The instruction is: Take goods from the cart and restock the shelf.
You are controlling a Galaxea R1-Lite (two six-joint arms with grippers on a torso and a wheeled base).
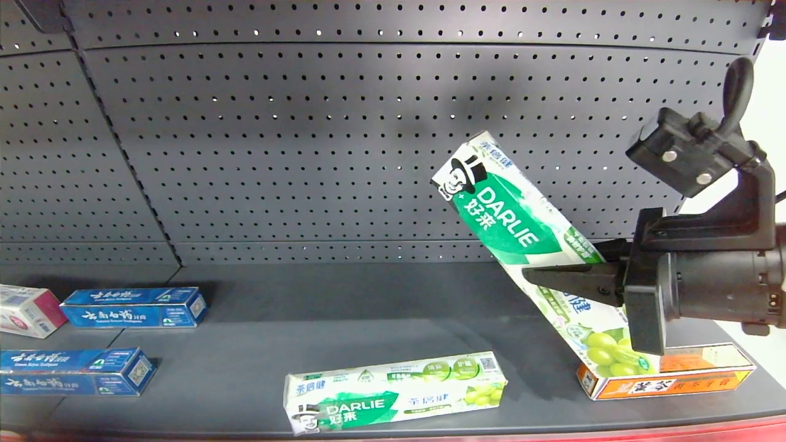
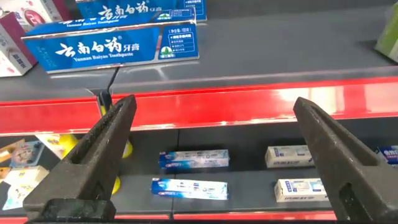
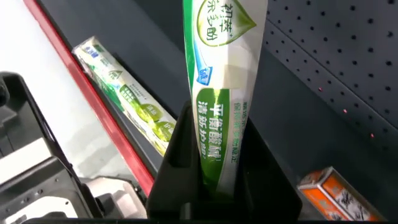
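Right gripper [image 1: 535, 274] clenched a tilted green toothpaste box [image 1: 491, 209] over the shelf [image 1: 344, 313]; left gripper [image 2: 216, 104] hung spread wide.

A green-and-white toothpaste box [image 1: 522, 233] is hanging tilted over the dark shelf [image 1: 344, 307], its top end pointing toward 11 o'clock, with the right gripper [image 1: 540, 277] clamping it mid-length. A matching box [image 1: 396, 391] is lying flat at its 7 o'clock.
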